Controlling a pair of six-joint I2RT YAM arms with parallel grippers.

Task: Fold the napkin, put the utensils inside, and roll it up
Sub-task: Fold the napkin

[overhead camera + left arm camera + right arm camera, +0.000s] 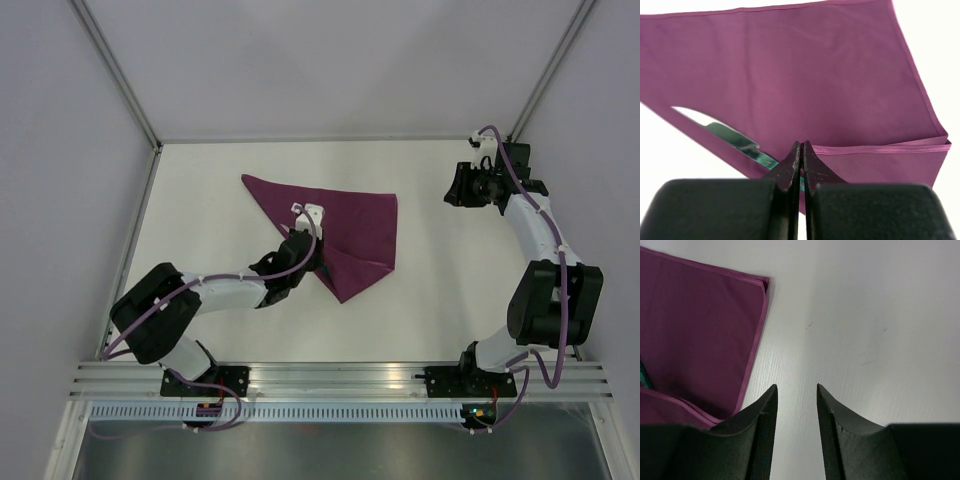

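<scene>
The left arm partly hides a utensil (733, 138) from overhead.

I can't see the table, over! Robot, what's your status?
Left fingers shut, tips at the napkin hem. Right fingers open over bare table, holding nothing. Napkin folded, a utensil peeking out. Nothing in the way.

Plum-purple napkin (350, 225), white table (200, 200), perhaps silvery-teal utensil (732, 136)

The white surface (220, 320) carries a folded purple napkin (355, 225) near its middle, a shiny utensil (735, 140) showing at the fold.
</scene>
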